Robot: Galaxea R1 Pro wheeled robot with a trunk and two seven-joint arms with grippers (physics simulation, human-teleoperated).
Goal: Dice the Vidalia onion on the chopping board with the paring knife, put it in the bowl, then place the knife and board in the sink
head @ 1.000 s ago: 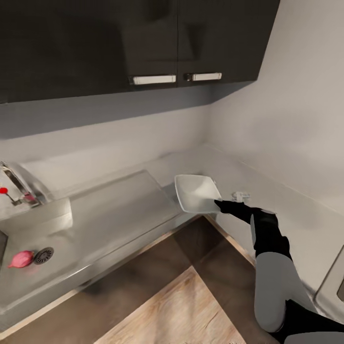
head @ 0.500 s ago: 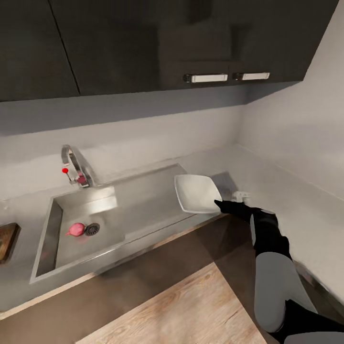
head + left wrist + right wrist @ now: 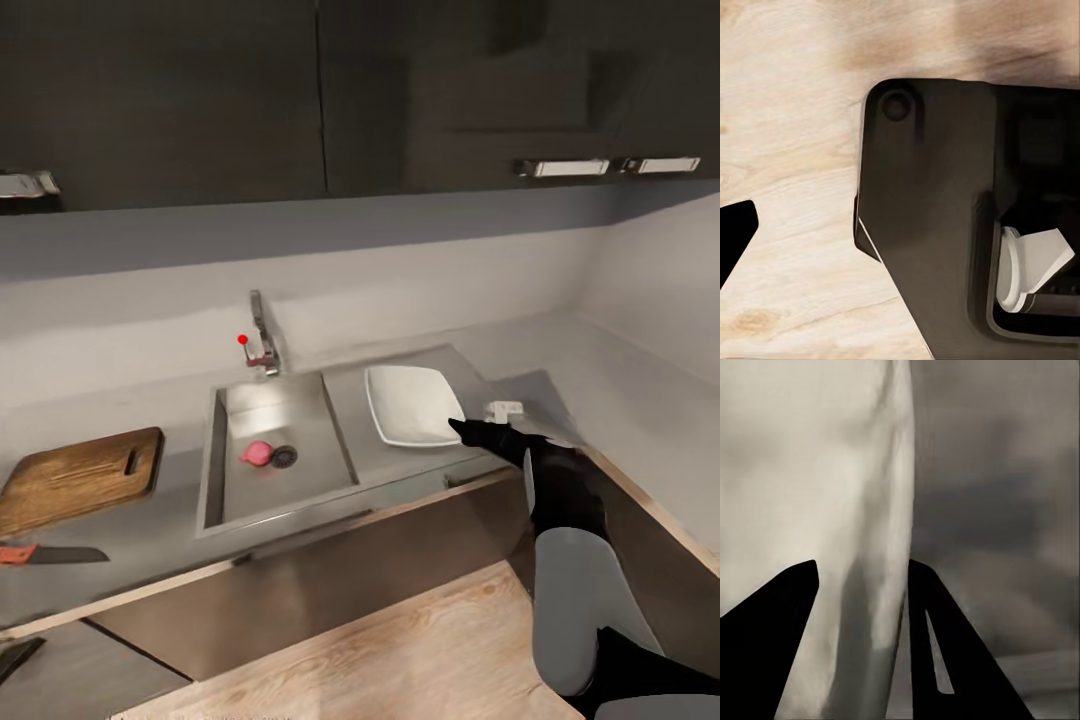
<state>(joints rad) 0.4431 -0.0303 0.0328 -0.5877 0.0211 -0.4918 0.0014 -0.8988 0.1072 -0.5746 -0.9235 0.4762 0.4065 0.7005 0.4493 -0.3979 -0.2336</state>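
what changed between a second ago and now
The camera swung left: the sink, the chopping board and the paring knife came into view. The right gripper kept its grip on the bowl, held at the same spot in view. The Vidalia onion stayed by the drain.

The Vidalia onion point(image 3: 257, 453) is pink-red against the grey steel of the sink point(image 3: 340, 450). The drain point(image 3: 284, 457) beside it is dark and round. The tap point(image 3: 262, 340) is chrome and has one small red dot. The chopping board point(image 3: 75, 475) is dark brown with visible wood grain. The paring knife point(image 3: 50, 554) has an orange-red handle and a dark blade. The bowl point(image 3: 410, 405) is plain white. The countertop point(image 3: 120, 540) is smooth grey with a thin pale edge. The upper cabinets point(image 3: 200, 100) are very dark, with pale metal handles point(image 3: 565, 167). The floor point(image 3: 380, 650) is light wood with grain. The right gripper point(image 3: 470, 432) is black, and its arm point(image 3: 580, 600) is grey and black.
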